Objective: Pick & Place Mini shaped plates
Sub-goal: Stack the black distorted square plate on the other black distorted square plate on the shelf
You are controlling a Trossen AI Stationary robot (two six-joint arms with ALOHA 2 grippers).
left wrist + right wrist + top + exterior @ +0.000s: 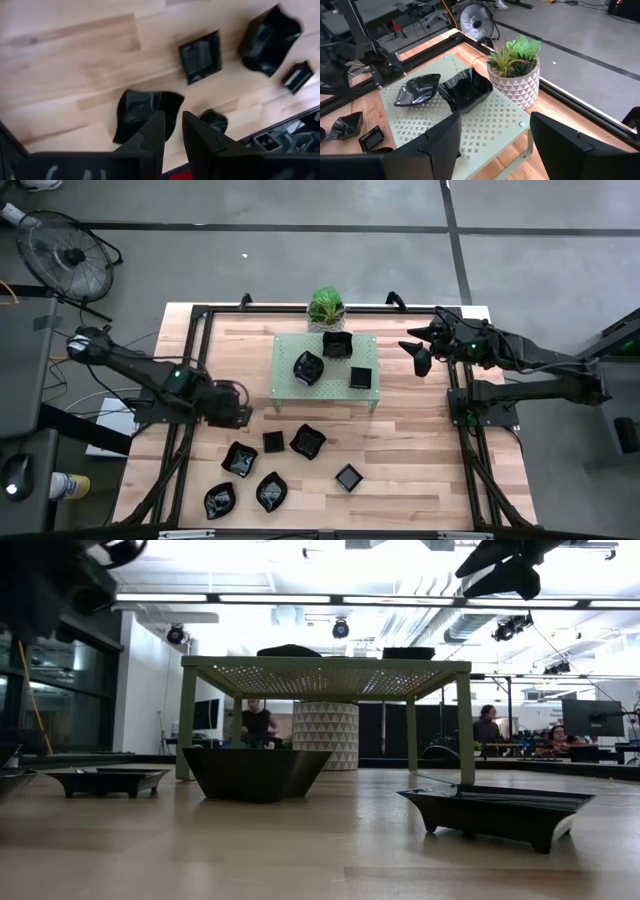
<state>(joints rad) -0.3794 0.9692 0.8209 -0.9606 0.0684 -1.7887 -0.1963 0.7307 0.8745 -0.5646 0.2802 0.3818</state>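
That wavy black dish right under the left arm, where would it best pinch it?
Probably the raised rim of the wavy black dish, coming straight down from above. It sits flat on the table, its flared thin edge standing up, and the left end effector hovers over that edge with a narrow gap.

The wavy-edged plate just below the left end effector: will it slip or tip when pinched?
The wavy-edged plate looks glossy, so probably slippery. It appears rigid with thin raised edges, so a rim pinch by the left end effector may tilt it. It sits flat on the table, unlikely to roll.
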